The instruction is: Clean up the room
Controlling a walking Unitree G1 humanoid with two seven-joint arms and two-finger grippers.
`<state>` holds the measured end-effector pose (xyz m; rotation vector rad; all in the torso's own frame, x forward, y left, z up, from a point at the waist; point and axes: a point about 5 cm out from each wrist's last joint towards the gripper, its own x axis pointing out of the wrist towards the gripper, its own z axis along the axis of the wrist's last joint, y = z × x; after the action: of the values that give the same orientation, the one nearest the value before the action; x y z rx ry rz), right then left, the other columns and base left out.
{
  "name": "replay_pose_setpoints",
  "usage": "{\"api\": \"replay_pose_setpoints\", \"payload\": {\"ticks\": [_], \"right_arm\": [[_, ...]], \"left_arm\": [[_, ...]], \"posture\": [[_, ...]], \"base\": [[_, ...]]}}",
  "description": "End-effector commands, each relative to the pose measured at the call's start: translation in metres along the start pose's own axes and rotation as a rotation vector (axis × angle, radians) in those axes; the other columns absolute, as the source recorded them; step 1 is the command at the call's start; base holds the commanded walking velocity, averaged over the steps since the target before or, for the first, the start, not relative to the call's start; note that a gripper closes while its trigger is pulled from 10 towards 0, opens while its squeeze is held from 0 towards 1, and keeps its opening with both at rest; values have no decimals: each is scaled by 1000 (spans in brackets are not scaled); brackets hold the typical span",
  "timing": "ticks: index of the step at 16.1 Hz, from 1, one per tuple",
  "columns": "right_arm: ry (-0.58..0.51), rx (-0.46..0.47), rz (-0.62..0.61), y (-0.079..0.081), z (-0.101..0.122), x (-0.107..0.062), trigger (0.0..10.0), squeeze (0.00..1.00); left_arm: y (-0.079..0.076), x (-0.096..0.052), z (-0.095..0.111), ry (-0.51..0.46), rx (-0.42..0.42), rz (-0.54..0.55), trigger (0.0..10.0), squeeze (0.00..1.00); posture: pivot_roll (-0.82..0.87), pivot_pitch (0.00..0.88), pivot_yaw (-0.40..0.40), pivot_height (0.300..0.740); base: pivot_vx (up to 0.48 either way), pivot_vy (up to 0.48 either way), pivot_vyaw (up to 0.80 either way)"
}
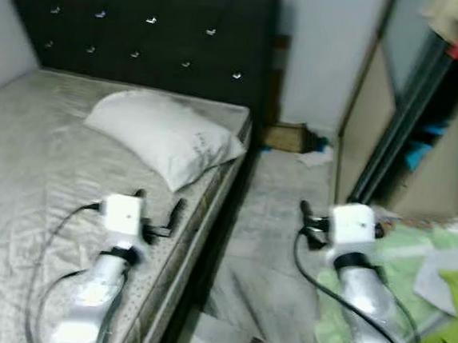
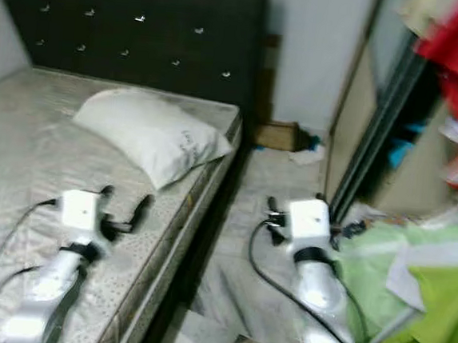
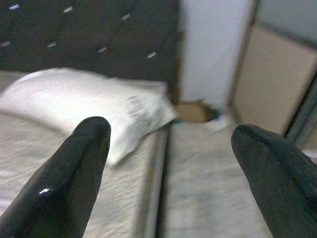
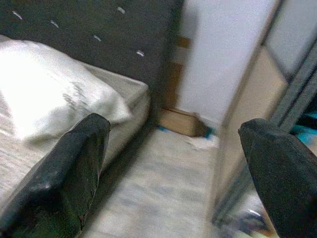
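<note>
Bedroom, messy, blurred from camera motion. Bed (image 1: 28, 170) along the robot's left, dark tufted headboard (image 1: 146, 20) behind, narrow floor aisle (image 1: 276, 224) between mattress edge and sliding wardrobe (image 1: 401, 130) on the right. Pillow (image 1: 164, 134) lay flat near the head of the bed, corner reaching the mattress edge; probably already where it belonged. Green bedding pile (image 1: 412, 276) heaped on the floor at right, likely the main thing left to tidy. Small cardboard box (image 1: 284, 136) plus scraps of litter (image 1: 317, 155) sat at the far end of the aisle against the wall, well apart from both arms. Left pincer (image 3: 168, 163) hovered over the mattress edge, fingers spread wide, holding and touching nothing. Right pincer (image 4: 178, 168) hovered above the aisle beside the green pile, also wide open, empty. Both pointed forward, seemingly just carried ready while approaching.
</note>
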<state>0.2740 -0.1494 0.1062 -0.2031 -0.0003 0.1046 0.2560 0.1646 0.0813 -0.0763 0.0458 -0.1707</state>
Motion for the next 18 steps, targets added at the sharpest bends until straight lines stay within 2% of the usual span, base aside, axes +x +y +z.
{"api": "replay_pose_setpoints", "payload": {"ticks": [1,12,13,18], "right_arm": [[5,-14,-16,-7,-2,-2,10000,0],[16,-27,-34,-10,-5,-3,10000,0],[18,-32,-38,-11,-5,-3,10000,0],[17,-33,-32,-9,-5,-3,10000,0]], "left_arm": [[-6,6,8,-29,3,-21,10000,0],[-10,6,0,13,0,-21,10000,0],[-12,6,0,9,-34,-27,10000,0],[-14,5,-3,24,-27,-24,10000,0]], "posture": [[-167,0,71,740],[-169,0,64,740],[-166,0,61,740],[-166,0,58,740]], "base": [[480,0,0],[438,0,0],[0,0,-456],[0,0,-755]]}}
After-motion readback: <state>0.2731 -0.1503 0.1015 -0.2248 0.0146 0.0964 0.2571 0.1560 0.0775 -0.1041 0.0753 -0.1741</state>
